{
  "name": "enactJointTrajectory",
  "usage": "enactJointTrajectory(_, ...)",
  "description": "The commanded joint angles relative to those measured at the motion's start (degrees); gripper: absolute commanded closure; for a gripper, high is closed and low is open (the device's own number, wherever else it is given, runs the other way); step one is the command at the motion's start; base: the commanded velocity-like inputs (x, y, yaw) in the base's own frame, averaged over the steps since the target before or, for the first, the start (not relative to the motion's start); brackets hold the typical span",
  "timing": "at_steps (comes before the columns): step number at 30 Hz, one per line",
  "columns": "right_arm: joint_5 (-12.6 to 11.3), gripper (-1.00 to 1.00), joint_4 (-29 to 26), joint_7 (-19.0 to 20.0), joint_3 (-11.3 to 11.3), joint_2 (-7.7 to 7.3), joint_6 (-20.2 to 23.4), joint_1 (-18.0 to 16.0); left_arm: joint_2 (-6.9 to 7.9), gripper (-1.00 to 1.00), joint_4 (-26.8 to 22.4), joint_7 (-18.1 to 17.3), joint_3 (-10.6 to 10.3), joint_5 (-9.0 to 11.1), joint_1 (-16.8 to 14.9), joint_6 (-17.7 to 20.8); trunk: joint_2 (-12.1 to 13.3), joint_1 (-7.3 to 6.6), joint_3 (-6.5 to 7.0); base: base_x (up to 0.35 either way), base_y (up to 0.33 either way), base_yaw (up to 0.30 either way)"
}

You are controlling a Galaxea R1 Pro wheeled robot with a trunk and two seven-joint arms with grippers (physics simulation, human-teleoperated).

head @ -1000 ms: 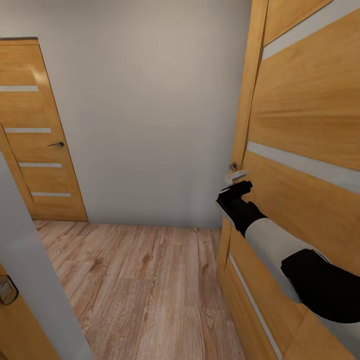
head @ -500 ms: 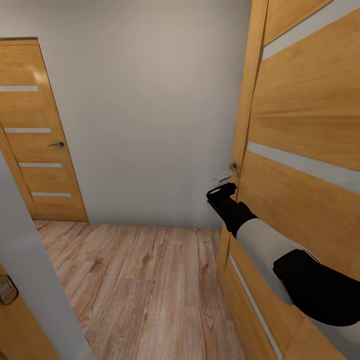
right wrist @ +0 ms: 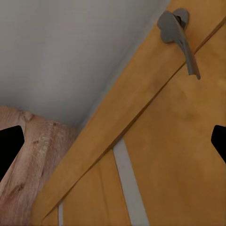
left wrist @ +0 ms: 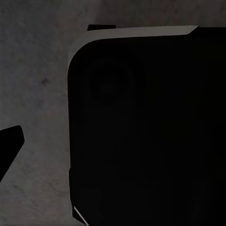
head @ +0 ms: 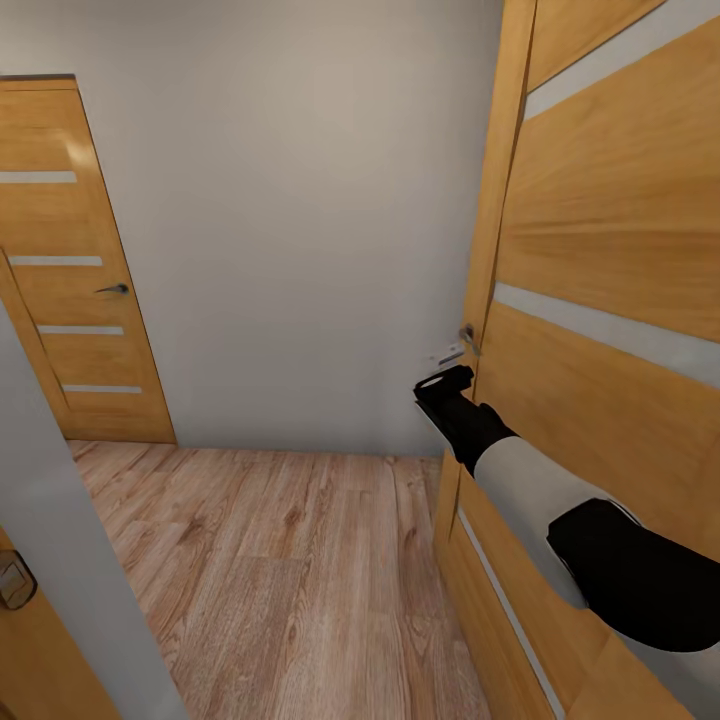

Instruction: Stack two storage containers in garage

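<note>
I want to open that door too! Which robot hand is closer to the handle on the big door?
Right. The right gripper sits just below the door handle without touching it. The left gripper points at something dark, no handle nearby.

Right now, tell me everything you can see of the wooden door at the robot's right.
The door is warm orange-brown wood with pale grey horizontal strips set across its face. It stands close along the right side of the head view, reaching down to the light wood plank floor. A grey metal lever handle sits near its edge, beside the plain grey wall. The right gripper hangs just below the handle without touching it. Its fingertips sit wide apart in the wrist view, holding nothing.
</note>
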Motion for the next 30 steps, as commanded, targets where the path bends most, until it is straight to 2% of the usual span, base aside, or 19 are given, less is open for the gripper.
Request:
enactJointTrajectory(1, -0.12, -1.0, -0.05, -0.26, 0.41, -0.05, 0.45, -0.06, 0.0, -1.0, 0.0, -0.02, 0.14, -0.02, -0.02, -0.16, -0.03, 0.0, -0.06, 0.0, 0.0, 0.0)
enactJointTrajectory(8, -0.2, -1.0, -0.05, -0.28, 0.45, 0.06, 0.39, -0.06, 0.05, -1.0, 0.04, -0.21, 0.12, 0.01, -0.02, -0.09, -0.03, 0.0, -0.06, 0.047, 0.0, 0.0)
enactJointTrajectory(21, 0.02, -1.0, -0.05, -0.89, 0.51, 0.31, 0.0, -0.06, 0.08, -1.0, 0.06, -0.65, 0.13, -0.12, -0.02, -0.07, -0.03, 0.0, -0.06, 0.283, 0.0, 0.0)
enactJointTrajectory(30, 0.13, -1.0, -0.05, -1.07, 0.58, 0.14, 0.06, -0.06, 0.08, -1.0, 0.08, -0.57, 0.14, -0.11, -0.02, -0.15, -0.03, 0.0, -0.06, 0.064, 0.0, 0.0)
